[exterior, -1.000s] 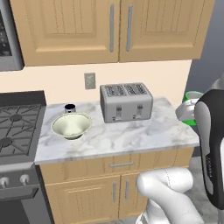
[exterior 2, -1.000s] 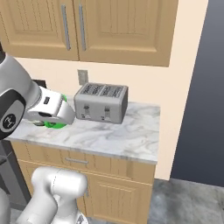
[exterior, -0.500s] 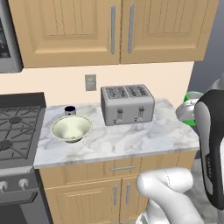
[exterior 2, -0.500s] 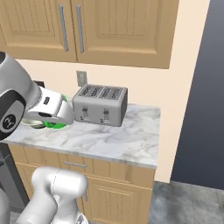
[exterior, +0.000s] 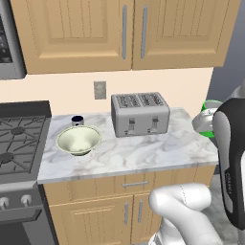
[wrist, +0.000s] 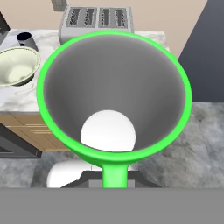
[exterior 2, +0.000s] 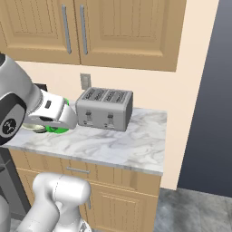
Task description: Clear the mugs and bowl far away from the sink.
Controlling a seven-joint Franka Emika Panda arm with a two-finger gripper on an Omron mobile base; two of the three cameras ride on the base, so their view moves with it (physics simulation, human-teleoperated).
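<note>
My gripper is shut on the handle of the bright green mug, and the hand view looks straight down into its grey inside. The green mug hangs off the counter's right end, beside my forearm, and my hand shows in front of it. From the right base view the green mug peeks out under my hand. The pale bowl sits on the counter's left part, with the dark mug upright just behind it. Both stand apart from my gripper. The sink is out of view.
A silver toaster stands at the back middle of the marble counter. A gas stove adjoins the counter on the left. Wooden cabinets hang above. The counter ends at the right, with open floor beyond.
</note>
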